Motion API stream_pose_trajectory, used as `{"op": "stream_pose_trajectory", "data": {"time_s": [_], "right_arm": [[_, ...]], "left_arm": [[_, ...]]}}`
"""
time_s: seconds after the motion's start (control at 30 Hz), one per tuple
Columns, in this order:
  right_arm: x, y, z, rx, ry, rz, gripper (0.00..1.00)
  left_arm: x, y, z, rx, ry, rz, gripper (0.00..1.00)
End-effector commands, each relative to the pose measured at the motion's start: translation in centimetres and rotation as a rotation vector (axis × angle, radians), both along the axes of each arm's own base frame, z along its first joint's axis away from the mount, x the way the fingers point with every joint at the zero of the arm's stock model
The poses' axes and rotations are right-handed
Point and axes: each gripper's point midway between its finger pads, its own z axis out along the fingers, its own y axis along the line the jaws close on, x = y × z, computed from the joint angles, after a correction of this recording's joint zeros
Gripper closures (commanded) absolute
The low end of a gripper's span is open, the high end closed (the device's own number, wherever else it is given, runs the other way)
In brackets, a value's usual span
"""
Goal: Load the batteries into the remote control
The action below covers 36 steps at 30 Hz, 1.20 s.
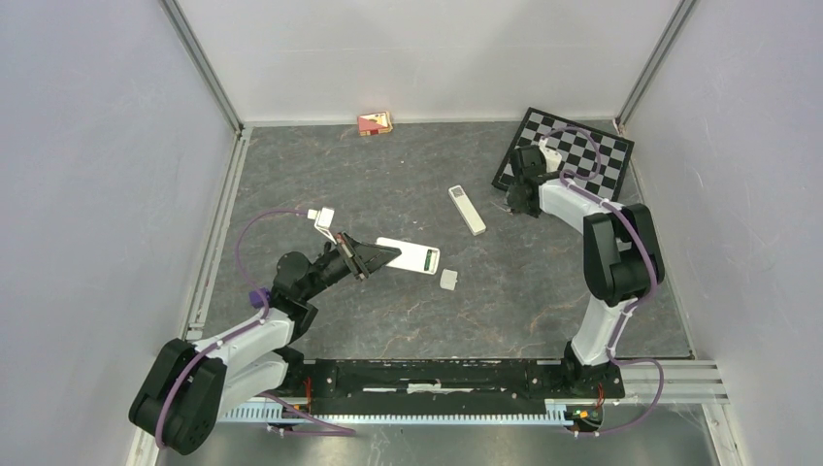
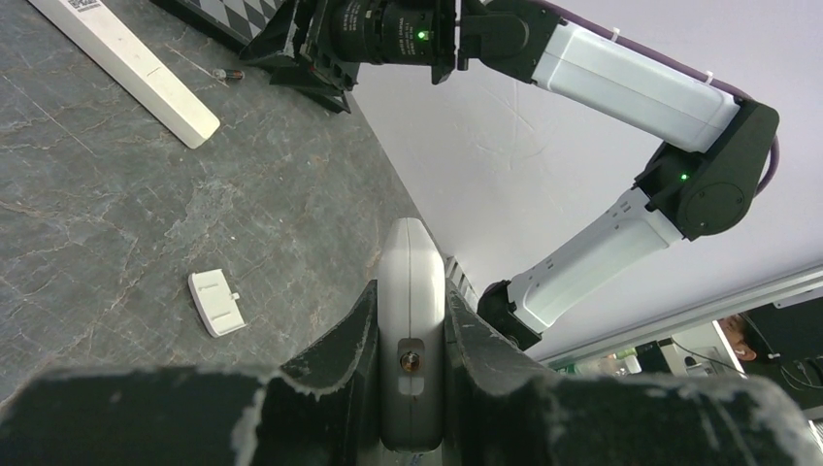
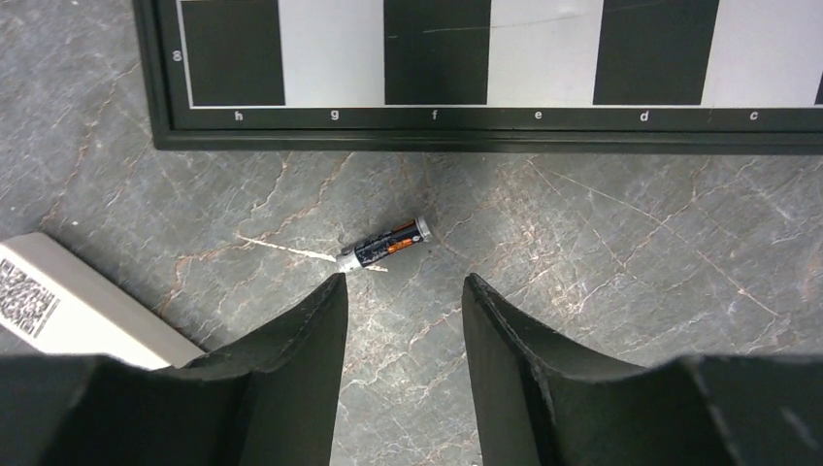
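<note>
I see pale walls enclosing the grey stone-patterned table (image 1: 291, 165), with a chessboard (image 1: 543, 126) lying at its far right. My left gripper (image 1: 383, 255) is clamped on 1 end of the white remote control (image 1: 412, 257) at mid-table, its fingers pressed against both sides. My right gripper (image 3: 403, 286) hangs by the chessboard's near edge, jaws partly apart and holding nothing. A second slim white remote (image 1: 467, 209) lies between the arms. A small white cover (image 1: 448, 279) sits just beside the held remote. 1 battery (image 3: 386, 243) lies on the table just beyond the right fingertips, touching neither.
</note>
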Motion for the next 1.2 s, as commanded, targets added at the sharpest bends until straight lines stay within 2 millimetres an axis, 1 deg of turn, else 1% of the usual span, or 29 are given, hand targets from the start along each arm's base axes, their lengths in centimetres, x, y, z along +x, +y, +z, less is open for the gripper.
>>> {"op": "stream_pose_trajectory", "data": {"time_s": [0.0,0.17,0.23,0.47,0.6,0.7,0.87,0.93,1.17], "right_arm": [[1.6,-0.4,0.6,0.01,-0.052,-0.094,0.48],[3.0,0.3,-0.1,0.027,-0.065,-0.071,0.48],[3.1,0.2,-0.5,0.011,-0.044,-0.075,0.48],[1.8,-0.8,-2.2,-0.042,0.012,-0.094,0.49],[1.1,-1.1,-3.0,-0.065,0.044,-0.073,0.54],[0.5,-1.0,-3.4,-0.059,0.056,-0.045,0.58],[-0.3,-0.6,-4.1,-0.041,0.071,-0.017,0.61],[-0.5,-0.6,-4.4,-0.036,0.079,-0.012,0.66],[-1.0,-0.9,-3.8,-0.064,0.073,0.024,0.9]], "left_arm": [[0.3,0.2,2.3,-0.02,-0.111,0.01,0.98],[0.4,0.3,2.2,-0.021,-0.108,0.016,0.98],[0.5,0.4,2.4,-0.03,-0.11,0.026,0.98],[0.6,0.7,2.6,-0.037,-0.114,0.044,0.98],[0.7,0.8,2.3,-0.034,-0.107,0.049,0.98],[0.7,0.8,2.3,-0.035,-0.105,0.05,0.98],[0.7,0.8,2.2,-0.037,-0.101,0.05,0.98],[0.7,0.8,2.2,-0.038,-0.1,0.051,0.98],[0.7,0.9,2.0,-0.036,-0.088,0.058,0.98]]}}
